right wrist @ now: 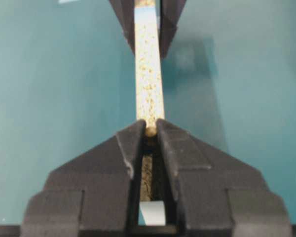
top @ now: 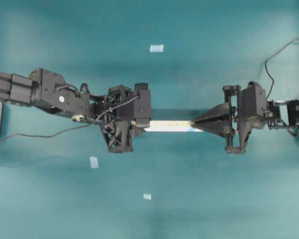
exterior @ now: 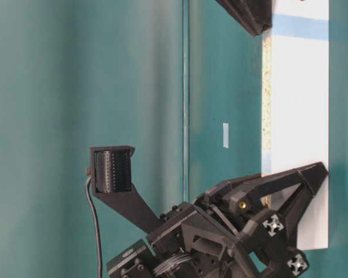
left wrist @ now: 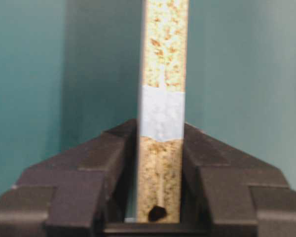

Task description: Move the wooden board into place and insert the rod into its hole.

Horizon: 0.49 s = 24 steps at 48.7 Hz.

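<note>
Pale speckled particleboard plank held on edge over teal table, spanning both arms. Left gripper clamps its end near small dark hole. Right gripper pinches tiny cream wooden dowel at plank's other end.

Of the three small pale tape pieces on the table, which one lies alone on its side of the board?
The top tape piece in the overhead view. It alone lies above the board; the lower-left piece and the lower-middle piece lie below it.

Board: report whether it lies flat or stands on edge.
On edge: board shows its narrow speckled edge upward between left pincer fingers.
</note>
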Each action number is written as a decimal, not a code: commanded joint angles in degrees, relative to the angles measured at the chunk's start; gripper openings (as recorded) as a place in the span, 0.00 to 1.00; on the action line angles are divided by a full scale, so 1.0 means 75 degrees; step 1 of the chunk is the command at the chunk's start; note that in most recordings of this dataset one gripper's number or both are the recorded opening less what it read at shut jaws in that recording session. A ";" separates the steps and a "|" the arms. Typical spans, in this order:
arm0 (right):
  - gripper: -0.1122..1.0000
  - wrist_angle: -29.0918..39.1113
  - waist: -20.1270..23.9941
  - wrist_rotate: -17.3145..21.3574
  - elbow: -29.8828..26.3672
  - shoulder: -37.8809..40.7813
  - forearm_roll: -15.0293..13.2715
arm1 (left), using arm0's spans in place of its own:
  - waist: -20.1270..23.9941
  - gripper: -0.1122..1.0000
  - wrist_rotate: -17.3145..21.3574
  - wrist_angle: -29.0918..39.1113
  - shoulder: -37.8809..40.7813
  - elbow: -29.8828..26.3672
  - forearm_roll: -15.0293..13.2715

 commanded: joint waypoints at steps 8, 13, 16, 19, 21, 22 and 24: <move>0.20 0.0996 0.0117 0.0000 0.0117 -0.0316 -0.0035 | -0.0023 0.32 -0.0082 0.0023 -0.0211 -0.0082 -0.0012; 0.20 0.1113 0.0117 0.0023 0.0105 -0.0469 -0.0035 | -0.0023 0.32 -0.0094 0.0023 -0.0223 -0.0082 0.0000; 0.20 0.1230 0.0117 0.0023 0.0059 -0.0539 -0.0035 | -0.0023 0.32 -0.0094 0.0023 -0.0223 -0.0082 0.0000; 0.20 0.1441 0.0117 0.0023 0.0012 -0.0586 -0.0023 | -0.0023 0.31 -0.0094 0.0023 -0.0223 -0.0094 0.0000; 0.20 0.1582 0.0117 0.0023 -0.0012 -0.0598 -0.0035 | -0.0023 0.32 -0.0094 0.0023 -0.0223 -0.0094 0.0000; 0.20 0.1652 0.0117 0.0023 -0.0023 -0.0598 -0.0035 | -0.0023 0.32 -0.0094 0.0023 -0.0223 -0.0094 0.0000; 0.20 0.1770 0.0117 0.0023 -0.0047 -0.0609 -0.0035 | -0.0023 0.32 -0.0094 0.0023 -0.0223 -0.0094 0.0000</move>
